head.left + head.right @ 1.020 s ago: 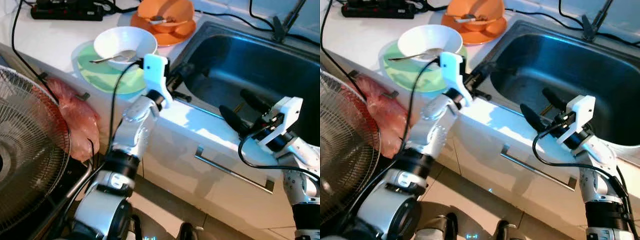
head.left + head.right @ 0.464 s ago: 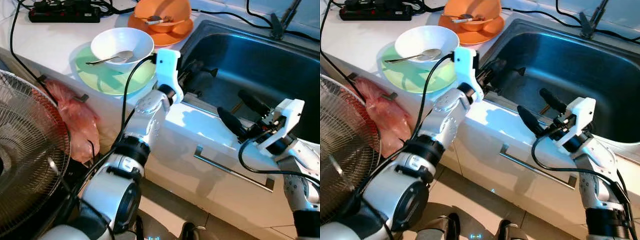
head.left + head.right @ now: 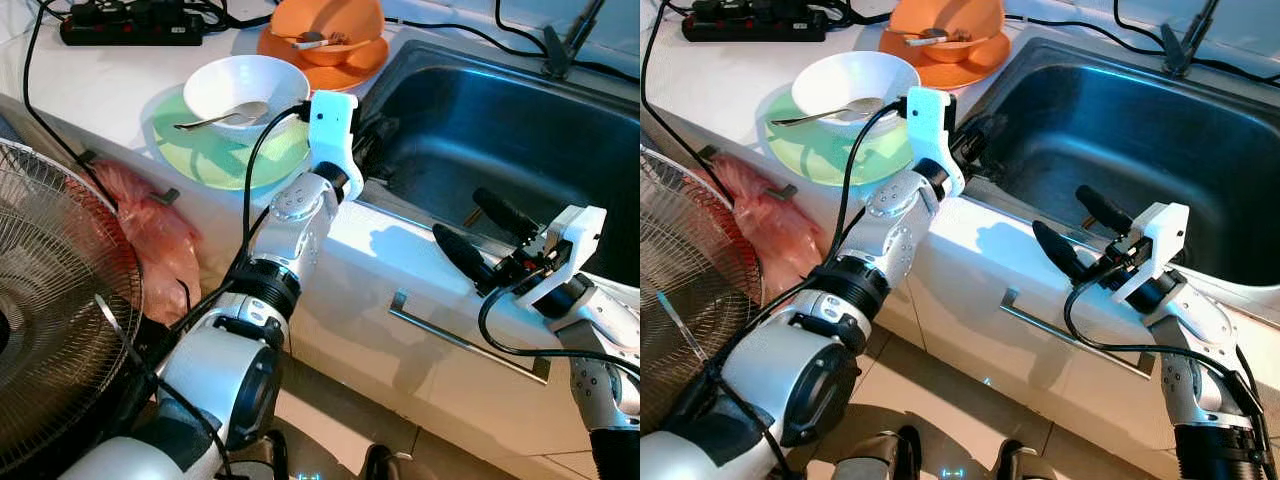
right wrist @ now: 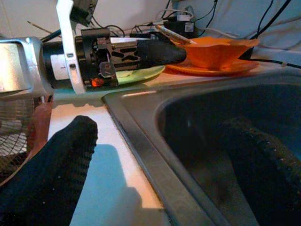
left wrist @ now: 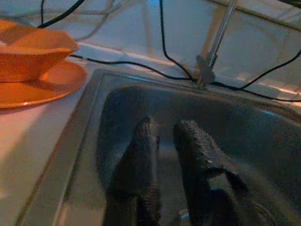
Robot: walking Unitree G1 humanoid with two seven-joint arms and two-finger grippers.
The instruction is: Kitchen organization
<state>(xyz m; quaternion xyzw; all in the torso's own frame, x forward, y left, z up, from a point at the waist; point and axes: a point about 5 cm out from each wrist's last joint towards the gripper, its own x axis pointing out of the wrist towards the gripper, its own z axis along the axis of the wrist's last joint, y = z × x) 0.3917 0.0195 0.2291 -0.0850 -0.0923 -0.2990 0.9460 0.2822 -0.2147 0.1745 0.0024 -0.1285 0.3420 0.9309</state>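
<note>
A white countertop [image 3: 120, 75] holds a white bowl [image 3: 245, 85] on a green plate [image 3: 215, 155], an orange bowl [image 3: 330, 20] at 12 o'clock. The left gripper [image 5: 162, 136], fingers nearly together, reaches over the steel sink [image 3: 520, 130]. The right gripper [image 3: 480, 235] is spread at the sink's rim. A fan [image 3: 50, 330] stands at 9 o'clock.

Two bowls [image 3: 247, 88], two plates [image 3: 205, 150], perhaps.

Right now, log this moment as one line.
left gripper: shut, over sink | right gripper: open, at sink's front rim | bowls: on counter
</note>
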